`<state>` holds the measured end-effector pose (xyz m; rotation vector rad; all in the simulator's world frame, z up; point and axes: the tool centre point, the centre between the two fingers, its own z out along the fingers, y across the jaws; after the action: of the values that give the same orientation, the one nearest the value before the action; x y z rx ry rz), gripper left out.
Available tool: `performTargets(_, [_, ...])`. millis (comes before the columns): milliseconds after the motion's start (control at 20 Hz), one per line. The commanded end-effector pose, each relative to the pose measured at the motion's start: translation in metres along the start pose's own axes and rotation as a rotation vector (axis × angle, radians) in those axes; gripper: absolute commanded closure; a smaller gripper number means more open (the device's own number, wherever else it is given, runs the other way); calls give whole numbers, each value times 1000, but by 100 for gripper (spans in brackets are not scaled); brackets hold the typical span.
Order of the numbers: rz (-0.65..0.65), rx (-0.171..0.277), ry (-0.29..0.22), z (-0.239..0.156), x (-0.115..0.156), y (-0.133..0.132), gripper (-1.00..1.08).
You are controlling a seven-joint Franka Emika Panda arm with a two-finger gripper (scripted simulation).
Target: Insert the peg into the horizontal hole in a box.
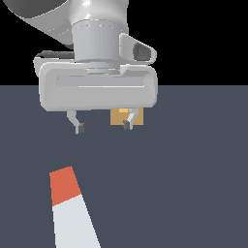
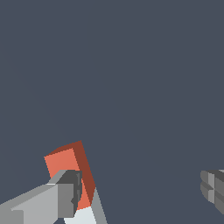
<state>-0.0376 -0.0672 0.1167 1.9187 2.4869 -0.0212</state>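
Observation:
The peg [image 1: 71, 208] lies flat on the dark floor near the front of the exterior view, red-orange end pointing away, white rest running off the lower edge. In the wrist view the peg [image 2: 65, 164] shows its red-orange end, partly covered by one finger [image 2: 52, 199]. My gripper [image 1: 102, 127] hangs open above the floor, behind the peg, with nothing between its fingers. The tan box [image 1: 119, 117] stands further back, mostly hidden behind the gripper's body and one finger. Its hole is hidden.
The grey-white gripper body [image 1: 97, 89] fills the upper middle of the exterior view. Dark grey floor [image 1: 193, 184] spreads all around; black background lies beyond its far edge.

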Motion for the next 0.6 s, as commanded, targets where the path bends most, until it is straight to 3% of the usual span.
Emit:
performTargets(0, [-36,-2,1,6,-14,-9,-92])
performTargets(550, [-188,-8,4,30,-78,-39,-92])
